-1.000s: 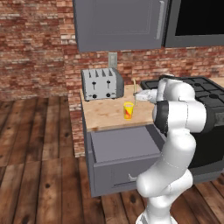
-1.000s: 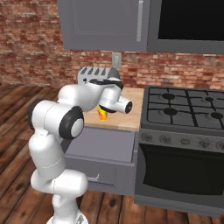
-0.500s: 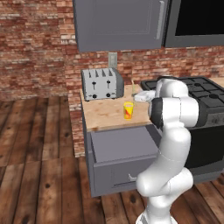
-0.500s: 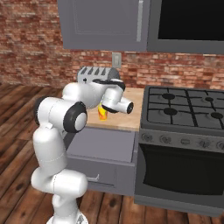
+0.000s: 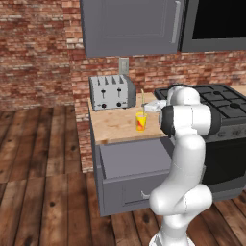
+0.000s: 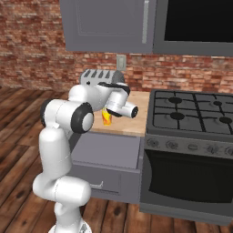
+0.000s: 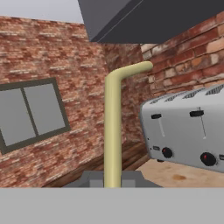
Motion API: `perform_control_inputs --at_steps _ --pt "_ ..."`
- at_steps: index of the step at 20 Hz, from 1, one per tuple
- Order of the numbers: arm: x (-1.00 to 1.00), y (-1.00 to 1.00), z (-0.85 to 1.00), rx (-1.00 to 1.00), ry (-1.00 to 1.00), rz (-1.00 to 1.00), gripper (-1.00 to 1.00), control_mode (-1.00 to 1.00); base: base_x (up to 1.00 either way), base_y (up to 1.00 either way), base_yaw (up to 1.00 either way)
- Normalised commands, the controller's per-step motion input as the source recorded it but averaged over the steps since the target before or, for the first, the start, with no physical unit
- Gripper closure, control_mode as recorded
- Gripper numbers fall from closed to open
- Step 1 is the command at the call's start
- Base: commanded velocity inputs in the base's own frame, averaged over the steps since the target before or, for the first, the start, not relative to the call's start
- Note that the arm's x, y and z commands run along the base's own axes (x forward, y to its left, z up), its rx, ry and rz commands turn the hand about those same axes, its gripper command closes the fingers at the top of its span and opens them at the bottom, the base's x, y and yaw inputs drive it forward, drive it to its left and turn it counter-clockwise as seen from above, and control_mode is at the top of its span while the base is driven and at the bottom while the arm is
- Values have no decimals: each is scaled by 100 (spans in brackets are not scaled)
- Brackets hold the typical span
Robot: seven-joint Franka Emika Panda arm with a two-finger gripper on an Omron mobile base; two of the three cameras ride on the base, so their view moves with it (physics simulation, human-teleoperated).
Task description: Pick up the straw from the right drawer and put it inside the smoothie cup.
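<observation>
The straw [image 7: 112,127] is a pale yellow stick with a bent top, standing upright between the fingers of my gripper [image 7: 112,183], which is shut on its middle. From the left base, the straw [image 5: 142,97] hangs just above the smoothie cup [image 5: 141,121], a small yellow cup with a red-orange mark on the wooden counter [image 5: 115,126]. My gripper [image 5: 146,107] is directly over the cup's rim. In the right base view my arm hides part of the cup [image 6: 107,119]. The right drawer [image 5: 133,159] stands pulled open below the counter.
A silver toaster [image 5: 112,92] stands at the back of the counter, left of the cup, and looms close in the hand view [image 7: 188,131]. A black stove [image 6: 191,118] adjoins the counter on the right. Grey upper cabinets [image 5: 132,26] hang overhead.
The hand has carried the straw slightly left, closer over the cup, and the elbow has swung round. The cup and the drawer have not moved.
</observation>
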Motion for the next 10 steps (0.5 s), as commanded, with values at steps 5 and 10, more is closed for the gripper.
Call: perform_control_inputs --at_steps 5,10 --pt "26 11 -14 0 0 0 100 -100 0 0 0" --pt "18 1 -14 0 0 0 100 -100 0 0 0"
